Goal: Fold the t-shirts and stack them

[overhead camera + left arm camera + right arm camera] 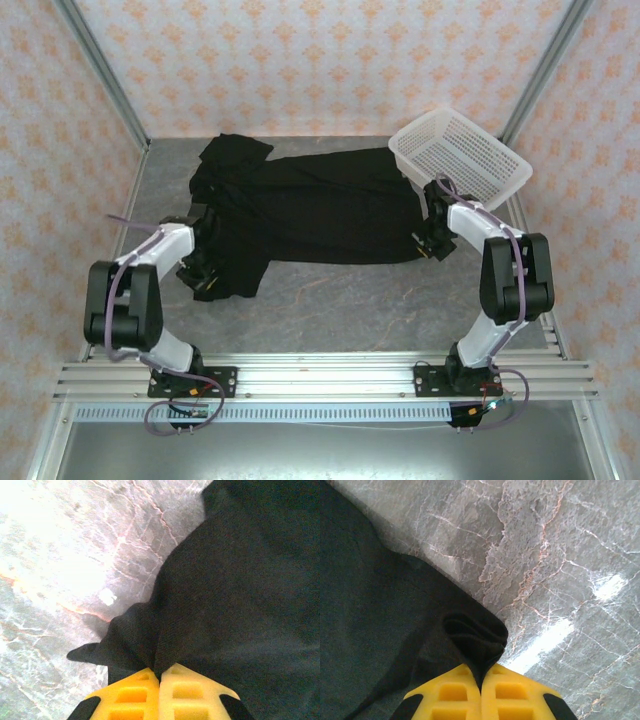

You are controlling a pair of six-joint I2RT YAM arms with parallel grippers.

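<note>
black t-shirt point(320, 215): 1 | white basket point(462, 152): 1 | robot arms point(125, 300) point(512, 280): 2

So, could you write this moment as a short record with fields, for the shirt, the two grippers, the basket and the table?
t-shirt: black, spread flat, plain side up, bunched at its far left end
left gripper: shut, pinching the shirt's near left edge
right gripper: shut, pinching a folded corner at the shirt's right end
basket: white mesh, far right corner
table: grey marbled top
fold: not yet done
</note>
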